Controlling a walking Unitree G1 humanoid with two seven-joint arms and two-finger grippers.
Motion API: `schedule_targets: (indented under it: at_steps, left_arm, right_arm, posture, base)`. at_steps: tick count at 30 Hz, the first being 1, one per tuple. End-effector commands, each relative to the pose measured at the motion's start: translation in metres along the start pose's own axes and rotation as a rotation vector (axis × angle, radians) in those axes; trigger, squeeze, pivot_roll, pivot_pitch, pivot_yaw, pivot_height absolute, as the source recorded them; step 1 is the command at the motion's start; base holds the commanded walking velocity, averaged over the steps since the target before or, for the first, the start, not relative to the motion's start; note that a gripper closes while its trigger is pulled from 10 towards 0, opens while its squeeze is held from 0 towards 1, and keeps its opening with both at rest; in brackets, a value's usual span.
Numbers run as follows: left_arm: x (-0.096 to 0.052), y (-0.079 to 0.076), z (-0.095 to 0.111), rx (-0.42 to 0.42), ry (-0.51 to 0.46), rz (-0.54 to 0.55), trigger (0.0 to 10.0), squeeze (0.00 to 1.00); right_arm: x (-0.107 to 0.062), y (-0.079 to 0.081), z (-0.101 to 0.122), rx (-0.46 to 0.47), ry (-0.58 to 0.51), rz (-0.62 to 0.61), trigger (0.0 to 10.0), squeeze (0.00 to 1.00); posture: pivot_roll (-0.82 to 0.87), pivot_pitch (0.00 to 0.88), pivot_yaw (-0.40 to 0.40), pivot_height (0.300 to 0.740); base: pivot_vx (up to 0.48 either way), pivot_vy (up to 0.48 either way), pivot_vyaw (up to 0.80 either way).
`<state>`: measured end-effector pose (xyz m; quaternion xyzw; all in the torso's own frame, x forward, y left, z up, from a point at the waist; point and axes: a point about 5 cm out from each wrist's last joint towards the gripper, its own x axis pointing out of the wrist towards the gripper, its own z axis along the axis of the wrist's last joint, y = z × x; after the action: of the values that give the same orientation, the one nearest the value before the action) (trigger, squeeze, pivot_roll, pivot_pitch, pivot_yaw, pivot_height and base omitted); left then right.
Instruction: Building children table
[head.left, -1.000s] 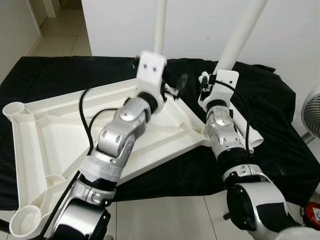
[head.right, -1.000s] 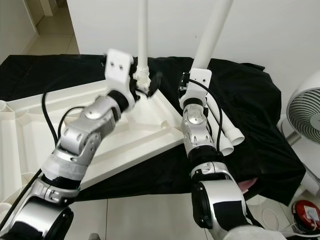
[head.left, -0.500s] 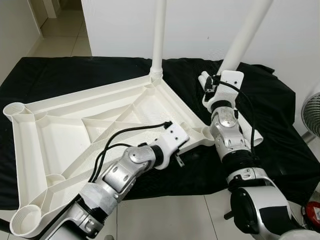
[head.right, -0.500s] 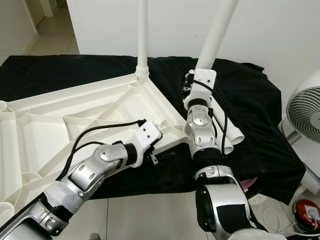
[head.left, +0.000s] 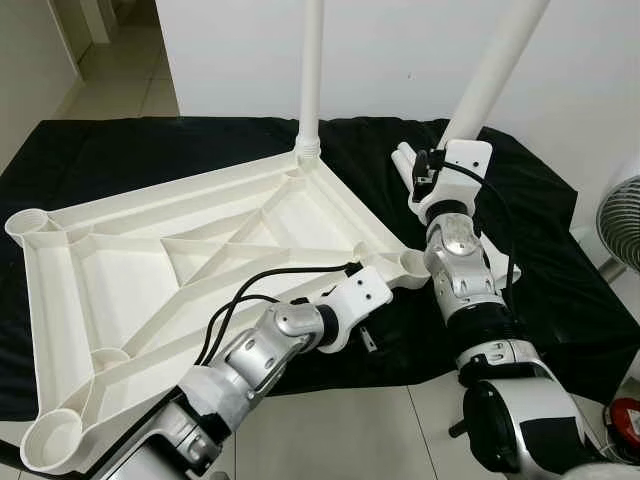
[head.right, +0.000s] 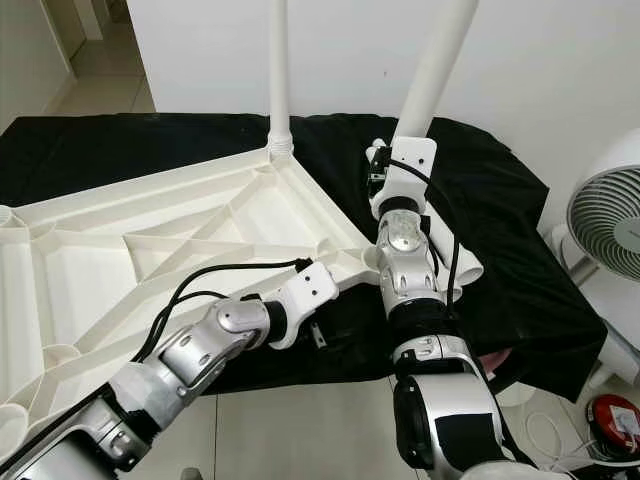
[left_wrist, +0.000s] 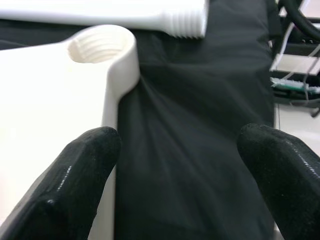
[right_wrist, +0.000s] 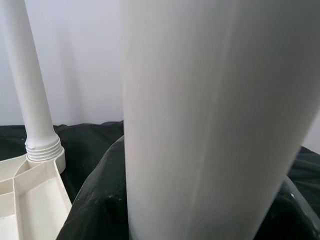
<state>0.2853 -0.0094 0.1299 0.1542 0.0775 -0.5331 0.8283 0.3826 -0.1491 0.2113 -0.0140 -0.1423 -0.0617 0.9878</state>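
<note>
One leg (head.left: 309, 70) stands screwed into the upturned tabletop (head.left: 130, 270); the right end effector (head.left: 432, 170) grips a second leg (head.left: 490, 70) near the empty socket (left_wrist: 100, 47) — left end effector (left_wrist: 170, 170) gapes open beside it.

Home room: tiled floor (head.left: 120, 95), fan (head.right: 610, 215).

The upturned tabletop (head.left: 120, 270) is white moulded plastic, smooth with a soft sheen, its corner socket (left_wrist: 101, 48) ribbed with thread inside. The two legs (head.left: 311, 70) (head.right: 432, 70) are the same smooth white plastic, one threaded end (left_wrist: 187, 22) finely ridged. The cloth (head.left: 130, 150) beneath is black, matt and creased. The left tool (left_wrist: 170, 172) has glossy black fingers (left_wrist: 75, 180); the arms (head.right: 190, 355) are brushed silver metal
</note>
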Motion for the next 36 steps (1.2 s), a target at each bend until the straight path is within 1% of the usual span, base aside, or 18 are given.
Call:
schedule_targets:
  at_steps: [1,3,8,10,12,17,20,22,23,25,26,28,29,30,36]
  left_arm:
    - [-0.001,0.012,0.005,0.007,-0.020,0.117,10.0,0.00]
    - [-0.002,0.016,0.013,-0.023,-0.061,0.140,10.0,0.00]
    - [-0.001,0.019,0.019,-0.041,-0.080,0.154,10.0,0.00]
    - [0.002,0.020,0.015,-0.045,-0.057,0.167,10.0,0.00]
    - [0.004,0.019,0.011,-0.031,-0.036,0.171,10.0,0.00]
    - [0.008,0.019,0.005,-0.053,0.002,0.183,10.0,0.00]
    - [0.012,0.025,-0.002,-0.065,0.056,0.239,10.0,0.00]
    - [0.014,0.029,-0.005,-0.085,0.080,0.275,9.8,0.00]
    - [0.014,0.031,-0.005,-0.080,0.086,0.288,9.1,0.00]
    - [0.014,0.032,-0.006,-0.076,0.089,0.297,9.1,0.00]
    - [0.014,0.034,-0.005,-0.072,0.087,0.304,7.5,0.00]
    - [0.014,0.035,-0.005,-0.070,0.085,0.308,7.5,0.00]
    - [0.014,0.035,-0.005,-0.072,0.087,0.312,5.1,0.00]
    - [0.014,0.036,-0.005,-0.071,0.086,0.313,0.0,0.00]
    - [0.013,0.037,-0.005,-0.069,0.082,0.316,0.0,0.00]
  right_arm:
    - [0.000,-0.001,0.001,-0.008,-0.001,-0.001,10.0,0.00]
    - [-0.001,-0.001,0.001,-0.008,0.002,0.001,10.0,0.00]
    - [-0.003,0.001,0.000,-0.008,0.007,0.006,10.0,0.00]
    - [-0.003,0.002,-0.001,-0.009,0.010,0.010,10.0,0.00]
    - [-0.003,0.003,-0.001,-0.008,0.011,0.011,10.0,0.00]
    - [-0.003,0.004,-0.001,-0.009,0.011,0.014,10.0,0.00]
    - [-0.004,0.004,-0.001,-0.009,0.011,0.012,10.0,0.00]
    - [-0.004,0.004,-0.001,-0.009,0.012,0.010,10.0,0.00]
    - [-0.005,0.004,-0.001,-0.008,0.012,0.009,10.0,0.00]
    - [-0.005,0.004,-0.001,-0.008,0.012,0.008,10.0,0.00]
    - [-0.005,0.003,-0.001,-0.008,0.012,0.006,10.0,0.00]
    - [-0.005,0.003,-0.002,-0.009,0.013,0.005,10.0,0.00]
    - [-0.006,0.003,-0.002,-0.008,0.014,0.003,10.0,0.00]
    - [-0.006,0.003,-0.002,-0.008,0.015,0.002,10.0,0.00]
    - [-0.006,0.003,-0.003,-0.009,0.017,0.000,10.0,0.00]
  posture:
    - [-0.06,0.000,-0.015,0.740]
    - [-0.06,0.000,-0.017,0.740]
    - [-0.06,0.000,-0.018,0.740]
    - [-0.06,0.000,-0.017,0.740]
    - [-0.06,0.000,-0.015,0.740]
    - [-0.07,0.000,-0.011,0.740]
    - [-0.07,0.000,-0.004,0.740]
    - [-0.07,0.000,-0.002,0.740]
    - [-0.07,0.000,0.000,0.740]
    - [-0.07,0.000,0.000,0.740]
    - [-0.08,0.000,0.004,0.740]
    - [-0.08,0.000,0.004,0.740]
    - [-0.08,0.000,0.005,0.740]
    - [-0.08,0.000,0.007,0.740]
    - [-0.08,0.000,0.008,0.740]
  base:
    - [0.000,0.000,0.00]
    - [0.000,0.000,0.00]
    - [0.000,0.000,0.00]
    - [0.000,0.000,0.00]
    - [0.000,0.000,0.00]
    - [0.000,0.000,0.00]
    - [0.000,0.000,0.00]
    - [0.000,0.000,0.00]
    - [0.000,0.000,0.00]
    - [0.000,0.000,0.00]
    - [0.000,0.000,0.00]
    - [0.000,0.000,0.00]
    - [0.000,0.000,0.00]
    - [0.000,0.000,0.00]
    - [0.000,0.000,0.00]
